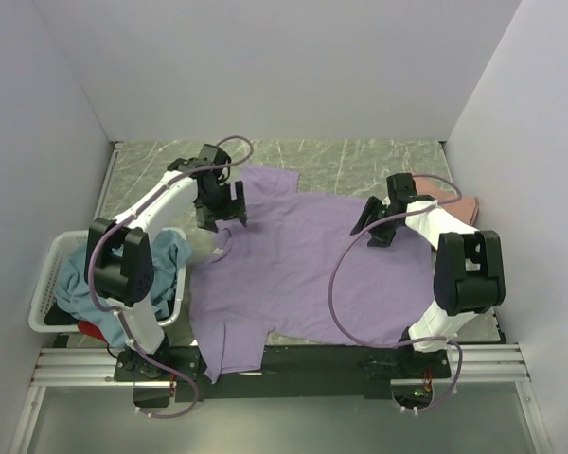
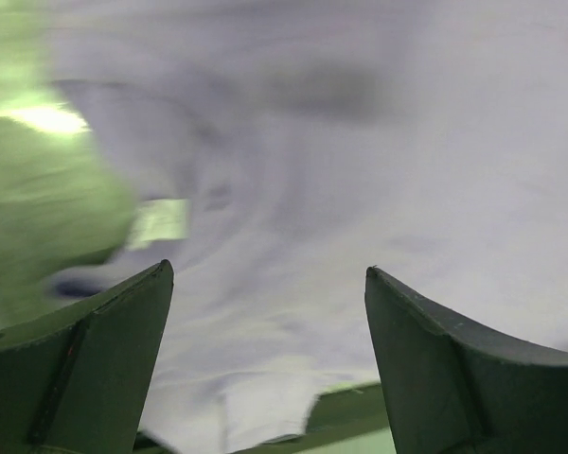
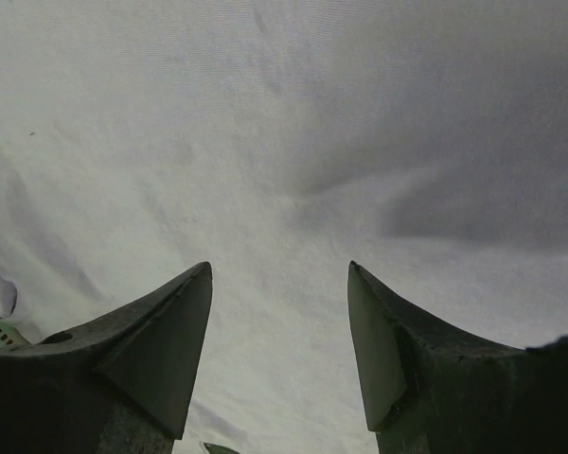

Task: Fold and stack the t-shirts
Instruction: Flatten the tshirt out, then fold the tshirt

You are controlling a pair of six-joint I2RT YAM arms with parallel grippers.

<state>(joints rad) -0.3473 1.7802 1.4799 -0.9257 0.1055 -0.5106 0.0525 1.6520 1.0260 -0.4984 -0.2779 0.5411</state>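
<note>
Lavender t-shirt lies spread on the surface, directly beneath both sets of fingers. Left fingers, gaping wide over its collar end, and right fingers, parted less widely over the hem end, hold nothing. Spreading looks done and a drag back from the table's front edge is likely due, so each should drop and pinch the shirt's far edge. Teal t-shirt sits in the basket beyond the left fingers.

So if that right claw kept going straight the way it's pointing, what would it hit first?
Most likely the lavender t-shirt spread out below it. The right wrist view shows only that purple cloth beyond the open right gripper, with nothing in between. How far off the cloth lies is unclear.
</note>
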